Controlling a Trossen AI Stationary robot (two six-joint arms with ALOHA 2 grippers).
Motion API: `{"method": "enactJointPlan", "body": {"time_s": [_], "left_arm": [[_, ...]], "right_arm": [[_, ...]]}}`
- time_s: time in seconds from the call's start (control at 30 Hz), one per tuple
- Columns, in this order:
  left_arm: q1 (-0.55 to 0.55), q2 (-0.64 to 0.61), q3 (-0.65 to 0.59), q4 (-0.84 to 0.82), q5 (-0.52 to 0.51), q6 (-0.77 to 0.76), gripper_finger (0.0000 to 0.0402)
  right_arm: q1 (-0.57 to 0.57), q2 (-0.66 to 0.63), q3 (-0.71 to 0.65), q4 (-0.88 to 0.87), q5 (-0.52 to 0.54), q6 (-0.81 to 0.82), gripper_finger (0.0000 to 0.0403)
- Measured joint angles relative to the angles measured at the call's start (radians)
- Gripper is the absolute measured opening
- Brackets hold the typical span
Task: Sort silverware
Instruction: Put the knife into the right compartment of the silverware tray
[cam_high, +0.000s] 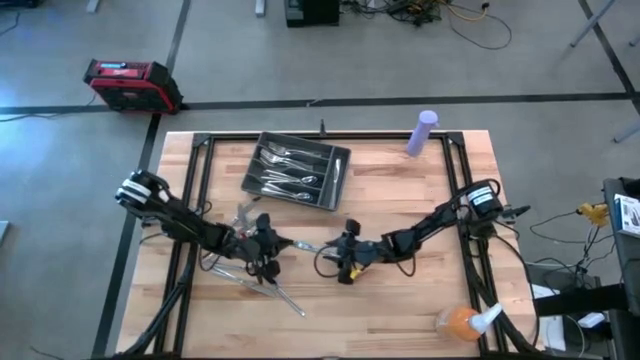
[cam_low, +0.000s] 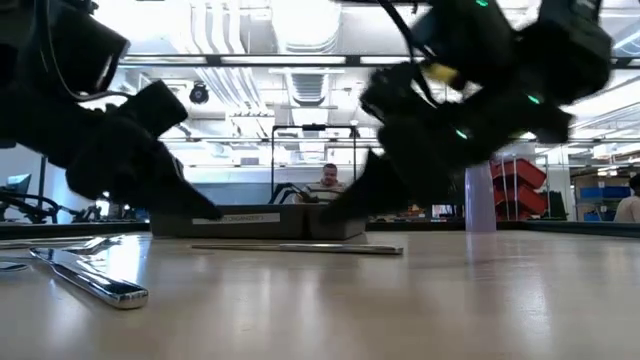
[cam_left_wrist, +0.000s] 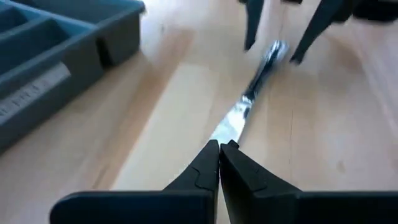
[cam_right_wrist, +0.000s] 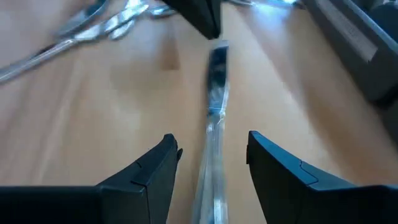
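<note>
One knife (cam_high: 306, 246) of the silverware lies flat on the wooden table between my two grippers. My left gripper (cam_left_wrist: 219, 148) is shut, with its tips at the knife's blade end (cam_left_wrist: 233, 121). My right gripper (cam_right_wrist: 212, 140) is open, a finger on either side of the knife's handle (cam_right_wrist: 211, 168) without touching it. Loose silverware (cam_high: 255, 275) lies on the table around my left arm. More silverware (cam_high: 285, 170) lies in the dark grey tray (cam_high: 341, 170) toward the far edge. My left gripper's shut fingertips (cam_left_wrist: 211, 155) stand at the knife's blade end (cam_left_wrist: 231, 127), coming in low from the table's left and in line with the knife. I cannot tell whether they touch it. The knife lies flat on the table (cam_low: 300, 248).
A purple cylinder (cam_high: 424, 132) stands at the far right of the table. An orange and white object (cam_high: 462, 320) sits at the near right corner. In the low view a person (cam_low: 328, 180) shows beyond the table. Bare wood lies near the front edge.
</note>
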Motion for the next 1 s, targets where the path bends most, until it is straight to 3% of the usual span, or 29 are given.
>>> {"method": "enactJointPlan", "body": {"time_s": [0.3,0.57,0.7,0.93,1.0], "left_arm": [[0.006,0.193,0.037,0.054,-0.031,-0.111,0.0000],[-0.001,0.195,0.034,0.061,-0.026,-0.147,0.0000],[0.000,0.193,0.032,0.063,-0.018,-0.142,0.0000],[0.000,0.192,0.031,0.068,-0.013,-0.143,0.0000],[0.000,0.191,0.031,0.069,-0.013,-0.143,0.0000]], "right_arm": [[0.029,0.081,-0.055,0.151,0.079,0.054,0.0181],[0.027,0.181,-0.050,0.185,0.116,0.153,0.0168],[0.027,0.210,-0.049,0.196,0.135,0.188,0.0136],[0.025,0.215,-0.049,0.174,0.133,0.200,0.0036],[0.024,0.215,-0.048,0.170,0.123,0.201,0.0036]]}}
